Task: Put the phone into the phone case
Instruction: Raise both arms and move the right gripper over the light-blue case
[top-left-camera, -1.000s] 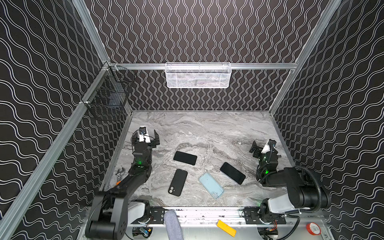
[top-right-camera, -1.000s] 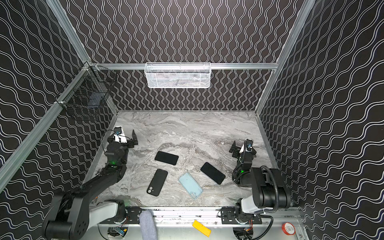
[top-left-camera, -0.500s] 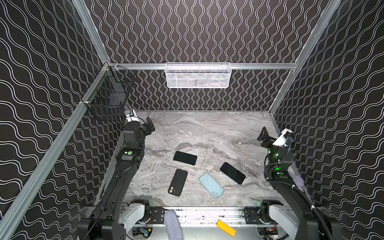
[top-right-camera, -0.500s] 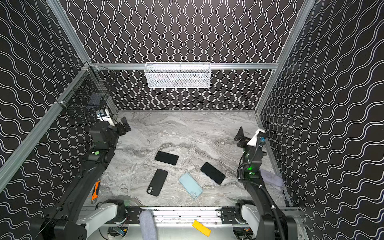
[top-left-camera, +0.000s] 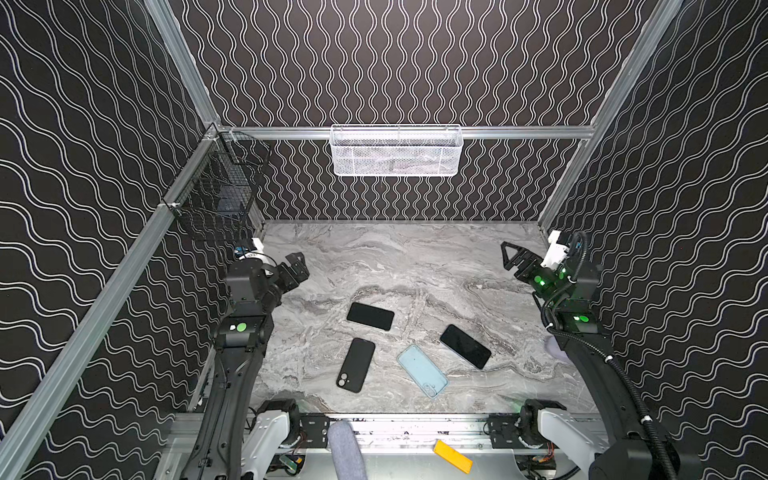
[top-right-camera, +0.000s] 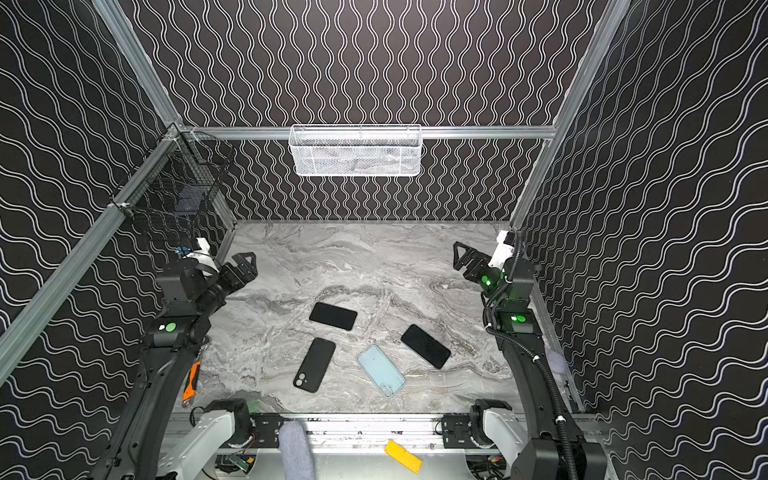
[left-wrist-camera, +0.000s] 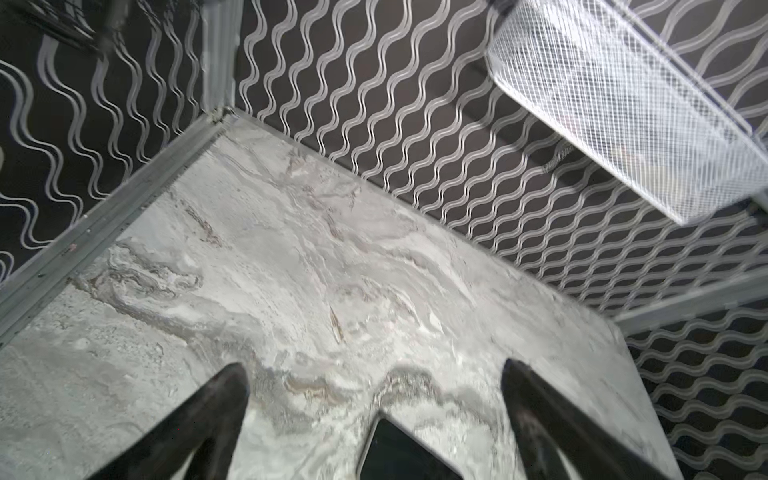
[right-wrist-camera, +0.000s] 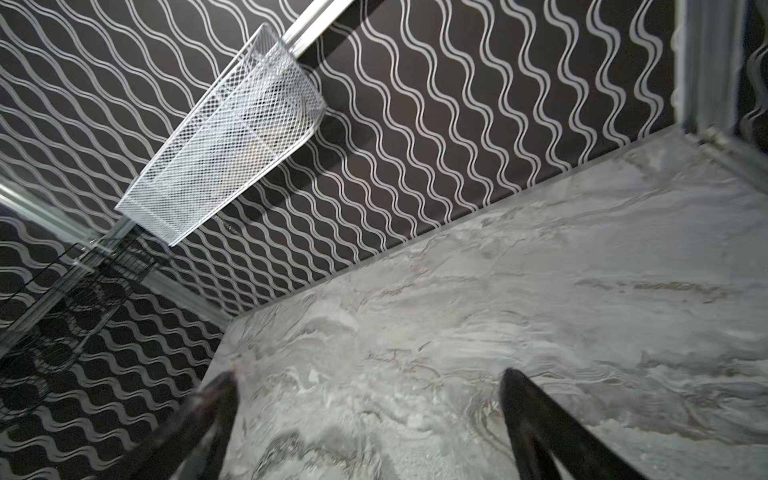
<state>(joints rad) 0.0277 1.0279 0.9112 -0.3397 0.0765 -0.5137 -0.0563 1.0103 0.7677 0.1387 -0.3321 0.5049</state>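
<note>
In both top views the left gripper (top-left-camera: 294, 269) at mid left and the right gripper (top-left-camera: 515, 262) at mid right hang spread and empty above the marble table (top-left-camera: 415, 257). The centre phone (top-left-camera: 370, 316) and the right phone (top-left-camera: 465, 346) lie flat, just above a black case (top-left-camera: 355, 365) and a pale blue case (top-left-camera: 423, 371). The left wrist view shows wide fingers (left-wrist-camera: 199, 415) framing a dark phone corner at the bottom edge; the right wrist view shows wide fingers (right-wrist-camera: 540, 424) over bare marble. A phone is probably stiff, thin and slick: pinch its long edges. The case likely flexes and slides.

I can read no text, label, brand or number anywhere; a tiny printed mark (right-wrist-camera: 226, 227) on the twelve-o'clock wall, below the white mesh basket (right-wrist-camera: 232, 137), is illegible.
</note>
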